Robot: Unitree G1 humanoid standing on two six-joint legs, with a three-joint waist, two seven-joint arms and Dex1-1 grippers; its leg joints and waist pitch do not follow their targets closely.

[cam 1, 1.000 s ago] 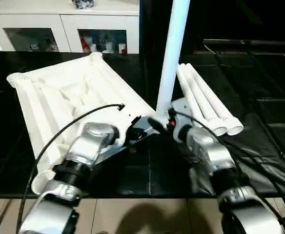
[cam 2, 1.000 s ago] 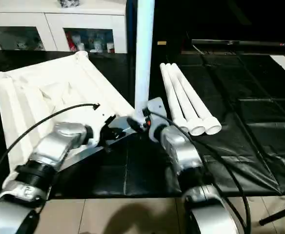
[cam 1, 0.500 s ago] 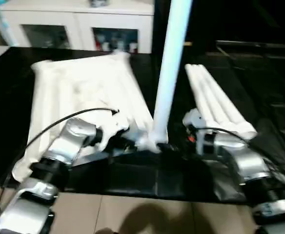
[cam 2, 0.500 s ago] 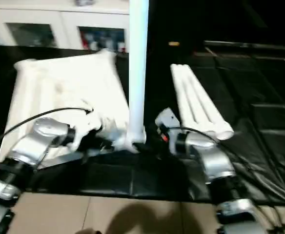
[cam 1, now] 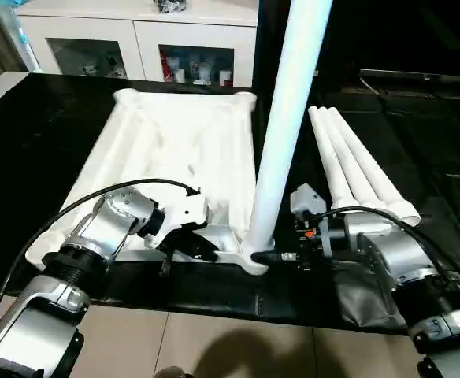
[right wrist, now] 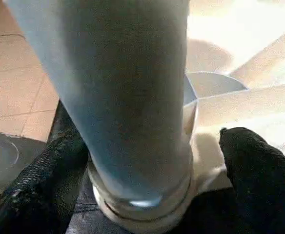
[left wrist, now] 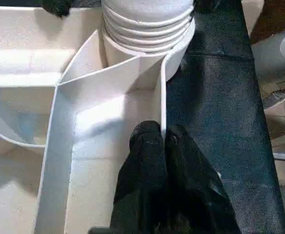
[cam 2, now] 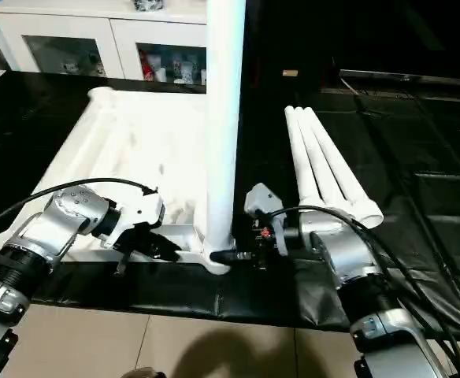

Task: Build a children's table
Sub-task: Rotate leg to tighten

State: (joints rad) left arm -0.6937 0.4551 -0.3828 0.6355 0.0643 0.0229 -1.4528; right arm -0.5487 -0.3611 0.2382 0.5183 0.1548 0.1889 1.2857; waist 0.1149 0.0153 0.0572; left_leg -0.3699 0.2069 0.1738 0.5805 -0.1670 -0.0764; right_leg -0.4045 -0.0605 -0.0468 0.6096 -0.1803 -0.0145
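Left gripper [left wrist: 164, 146] pinches the tabletop [cam 1: 175, 150] rib; right fingers [right wrist: 250, 161] spread around the standing leg [cam 1: 281, 150]; close squarely before twisting.

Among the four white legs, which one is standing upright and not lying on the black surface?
The leg rising from the table top's near corner socket, between the two tools. The other three legs lie flat, side by side, to its right.

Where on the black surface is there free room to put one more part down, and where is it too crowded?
Free: the black mat right of the three spare legs, and the strip between them and the standing leg. Crowded: the near corner of the table top, where the left gripper and right gripper work.
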